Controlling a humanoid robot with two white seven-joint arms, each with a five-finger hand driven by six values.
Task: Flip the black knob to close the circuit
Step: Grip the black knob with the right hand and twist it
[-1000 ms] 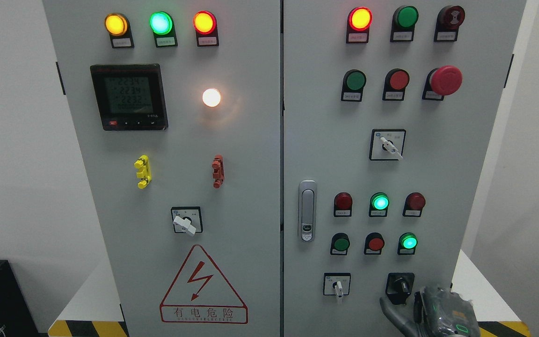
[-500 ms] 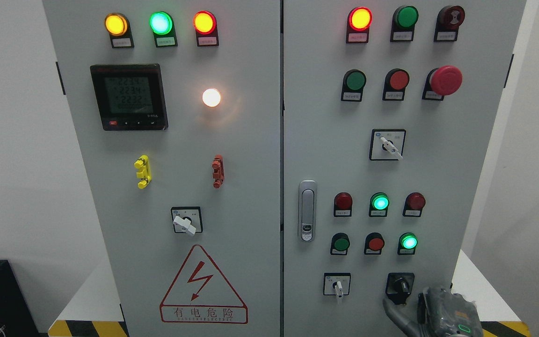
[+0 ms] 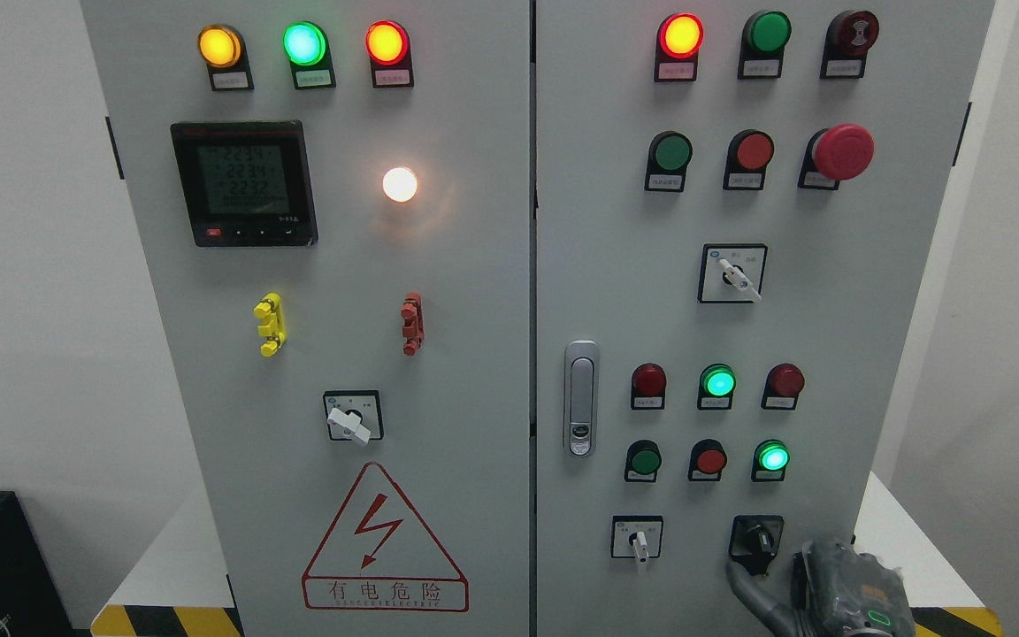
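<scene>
The black knob (image 3: 759, 538) sits on its black square plate at the lower right of the cabinet's right door (image 3: 828, 336), its handle pointing roughly downward. My right hand (image 3: 779, 594) comes up from the bottom edge just below and right of the knob. One grey finger (image 3: 742, 582) curves up toward the plate's lower left corner, its tip just under the plate; it holds nothing. The back of the hand is wrapped in clear plastic, and its other fingers are hidden. My left hand is out of view.
A white-handled selector (image 3: 639, 541) sits left of the knob. Above are a red and a green button and lit green lamps (image 3: 773, 458). A silver door latch (image 3: 580, 398) sits by the seam. A white platform (image 3: 903, 540) and a hazard-striped edge (image 3: 164, 619) lie below.
My right hand has drifted slightly right and up. The extended finger has shifted a little closer under the knob plate. The knob has not turned.
</scene>
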